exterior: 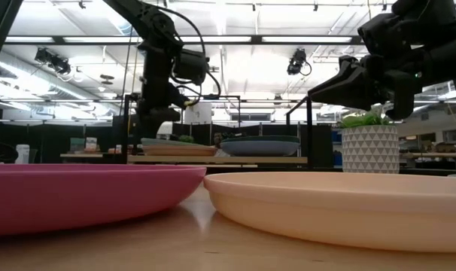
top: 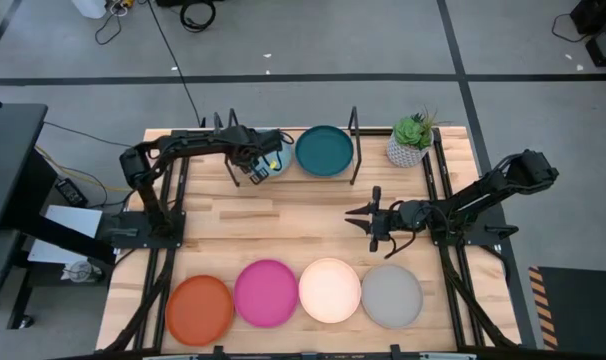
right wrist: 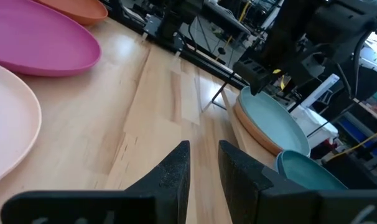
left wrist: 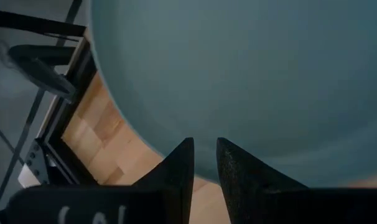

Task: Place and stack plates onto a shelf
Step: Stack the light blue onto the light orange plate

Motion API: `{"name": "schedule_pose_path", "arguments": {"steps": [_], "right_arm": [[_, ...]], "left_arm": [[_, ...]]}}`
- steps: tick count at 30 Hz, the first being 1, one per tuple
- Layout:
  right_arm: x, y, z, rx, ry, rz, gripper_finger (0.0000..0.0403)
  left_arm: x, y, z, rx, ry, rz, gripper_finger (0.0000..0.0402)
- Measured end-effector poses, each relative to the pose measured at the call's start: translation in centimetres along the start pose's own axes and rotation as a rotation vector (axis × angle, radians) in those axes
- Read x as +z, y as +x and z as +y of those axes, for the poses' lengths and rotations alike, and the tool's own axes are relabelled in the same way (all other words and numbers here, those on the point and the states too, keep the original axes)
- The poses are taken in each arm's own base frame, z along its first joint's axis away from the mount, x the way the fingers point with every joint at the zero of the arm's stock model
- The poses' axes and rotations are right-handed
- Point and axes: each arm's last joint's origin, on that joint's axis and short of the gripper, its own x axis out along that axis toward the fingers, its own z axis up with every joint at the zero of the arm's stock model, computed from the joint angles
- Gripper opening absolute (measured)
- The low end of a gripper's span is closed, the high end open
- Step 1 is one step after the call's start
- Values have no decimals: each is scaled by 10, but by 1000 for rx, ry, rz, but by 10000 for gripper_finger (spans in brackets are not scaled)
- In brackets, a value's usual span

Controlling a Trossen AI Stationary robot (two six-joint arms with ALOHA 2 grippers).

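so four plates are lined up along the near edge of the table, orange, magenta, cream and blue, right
Almost. The last round shallow plastic plate in that row is grey, not blue. The high view shows the order as orange plate, magenta plate, cream-white plate, then grey, all along the near edge of the wooden table.

The shelf (top: 328, 178) stands along the table's (top: 283, 225) far edge. On its left half lies a stack of plates (right wrist: 269, 124), with the left hand (top: 255, 165) over it; on its right half lies a stack of two plates. A plant (top: 410, 140) sits just right of the shelf. Four plates (top: 329, 290) lie in a row along the near edge, side by side. The right hand (top: 371, 222) hangs over the table's middle, between the shelf and that row.
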Motion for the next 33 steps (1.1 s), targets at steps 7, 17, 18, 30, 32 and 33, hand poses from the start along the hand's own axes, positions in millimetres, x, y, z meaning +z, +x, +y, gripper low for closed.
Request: {"name": "schedule_pose_path", "arguments": {"steps": [7,17,18,30,32,33], "right_arm": [[0,0,0,2,13,3,89],[-1,0,0,4,31,8,89],[-1,0,1,5,31,8,89],[-1,0,1,7,31,14,89],[-1,0,1,7,31,13,89],[-1,0,1,7,31,14,89]], "left_arm": [[-4,-4,-7,-29,162,19,75],[-4,-3,-7,-15,372,19,75],[-4,-3,-7,-5,397,16,75],[7,-10,-9,40,418,-71,75],[11,-16,-8,36,375,-97,75],[14,-19,-7,35,345,-109,75]]}}
